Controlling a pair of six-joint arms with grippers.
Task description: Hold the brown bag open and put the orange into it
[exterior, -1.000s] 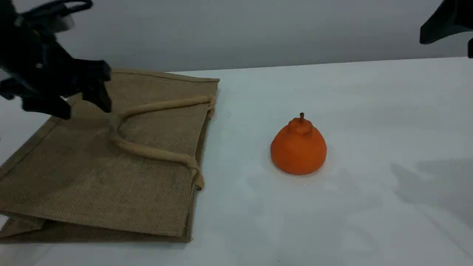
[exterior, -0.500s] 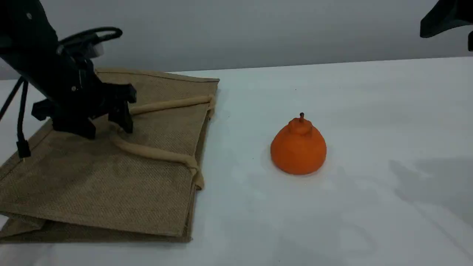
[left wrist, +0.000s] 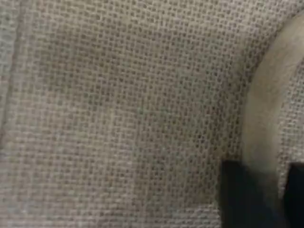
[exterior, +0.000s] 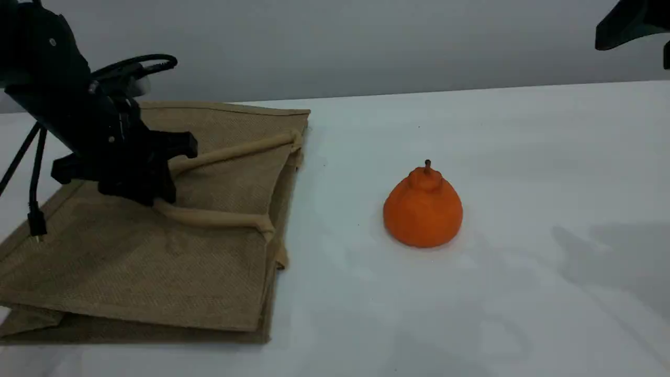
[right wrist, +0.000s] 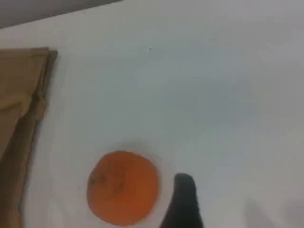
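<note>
The brown bag (exterior: 131, 262) lies flat on the table's left side, its mouth edge facing right. My left gripper (exterior: 157, 196) is down on the bag, shut on the bend of the upper beige handle (exterior: 220, 217). In the left wrist view that handle (left wrist: 263, 128) runs between my two dark fingertips (left wrist: 242, 199) over the weave (left wrist: 118, 109). The orange (exterior: 423, 212) stands upright on the table, well to the right of the bag. My right arm (exterior: 628, 26) hangs high at the top right. Its wrist view looks down on the orange (right wrist: 122, 186), with one fingertip (right wrist: 183, 199) beside it and nothing held.
A white table (exterior: 523, 157) carries everything, with a grey wall behind. A black cable (exterior: 34, 173) dangles from the left arm over the bag's left edge. The bag's mouth edge (right wrist: 28, 109) shows at the left of the right wrist view.
My left gripper came down onto the bag and shut on the handle's bend. The handle loop is now pulled taut and the upper layer has lifted slightly. The orange and right arm stayed put.
</note>
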